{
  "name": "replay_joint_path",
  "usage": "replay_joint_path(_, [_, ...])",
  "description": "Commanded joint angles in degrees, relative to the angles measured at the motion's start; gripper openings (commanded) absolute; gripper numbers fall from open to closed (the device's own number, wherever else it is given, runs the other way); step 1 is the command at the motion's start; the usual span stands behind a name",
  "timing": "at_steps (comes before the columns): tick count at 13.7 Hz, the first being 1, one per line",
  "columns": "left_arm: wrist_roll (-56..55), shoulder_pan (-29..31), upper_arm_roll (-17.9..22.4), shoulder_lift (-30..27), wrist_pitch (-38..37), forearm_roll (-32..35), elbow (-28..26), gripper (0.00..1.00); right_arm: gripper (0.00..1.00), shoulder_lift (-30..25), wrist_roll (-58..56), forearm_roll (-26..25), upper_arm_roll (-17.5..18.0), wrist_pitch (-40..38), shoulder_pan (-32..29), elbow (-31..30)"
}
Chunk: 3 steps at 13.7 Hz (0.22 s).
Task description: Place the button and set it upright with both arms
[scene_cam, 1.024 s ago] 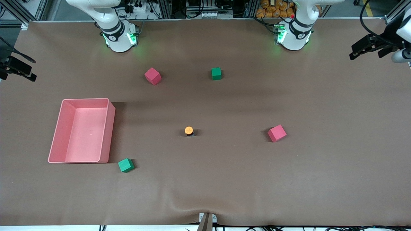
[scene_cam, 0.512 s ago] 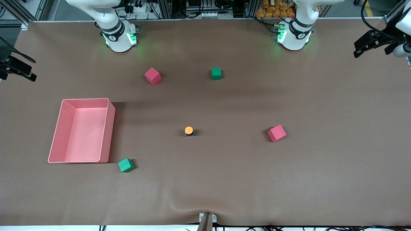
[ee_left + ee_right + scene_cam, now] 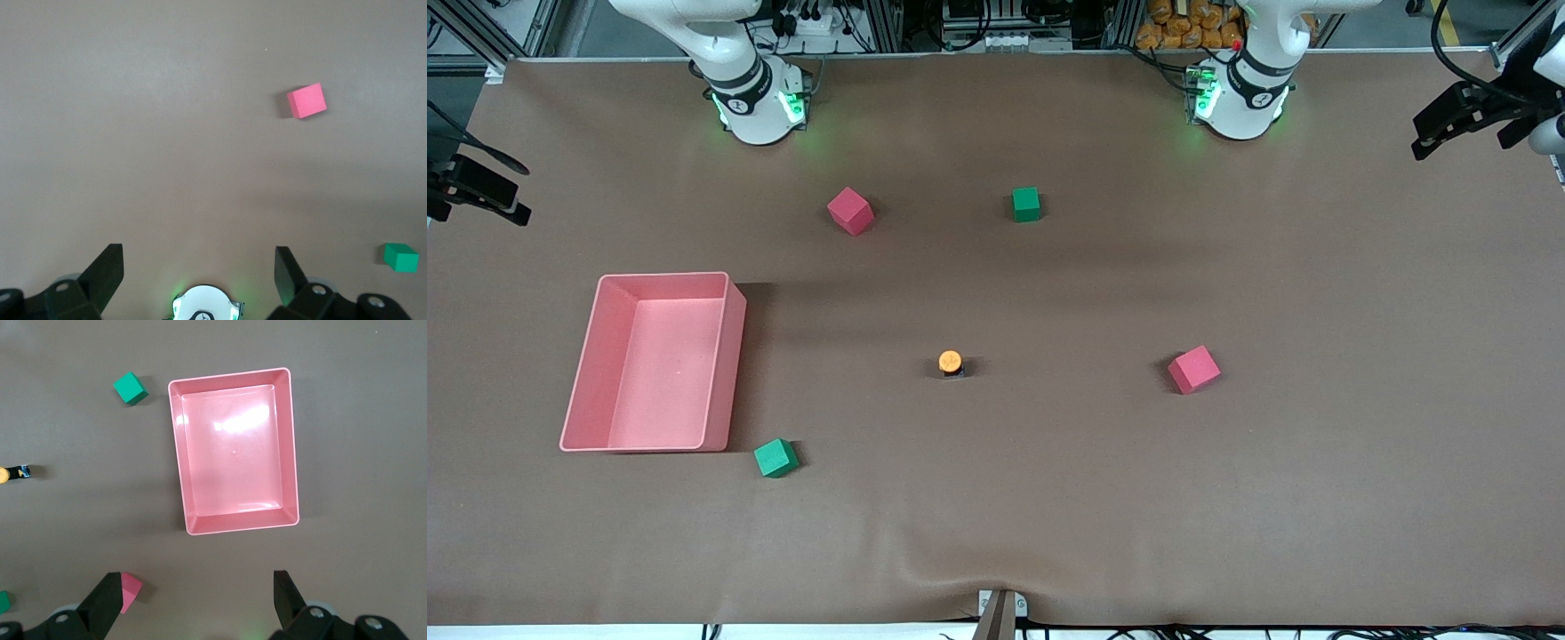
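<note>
The button [image 3: 951, 363] stands near the table's middle, orange cap up on its dark body; it also shows at the edge of the right wrist view [image 3: 13, 473]. My left gripper [image 3: 1449, 124] hangs high over the left arm's end of the table, open and empty [image 3: 198, 273]. Over the right arm's end of the table my right gripper [image 3: 480, 188] waits, also open with nothing between its fingers [image 3: 199, 597]. Both grippers are well away from the button.
A pink bin [image 3: 732, 364] sits toward the right arm's end, with a green cube [image 3: 775, 458] beside its nearer corner. A red cube [image 3: 849, 211] and a green cube [image 3: 1026, 204] lie closer to the bases. Another red cube [image 3: 1193, 369] lies toward the left arm's end.
My left gripper has drifted outward toward the left arm's end of the table and a little toward the bases. The right gripper and the button have stayed put.
</note>
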Motion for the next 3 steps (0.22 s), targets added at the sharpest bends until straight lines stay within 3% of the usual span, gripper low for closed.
replay_joint_path(1, [-0.5, 0.5, -0.5, 1.1, -0.1, -0.1, 3.2, 1.0, 1.0, 0.6, -0.2, 0.1, 0.5, -0.7, -0.7, 1.2])
replay_joint_path(3, [-0.4, 0.6, -0.2, 1.1, -0.2, -0.1, 3.2, 1.0, 1.0, 0.5, -0.2, 0.1, 0.5, -0.7, -0.8, 1.1])
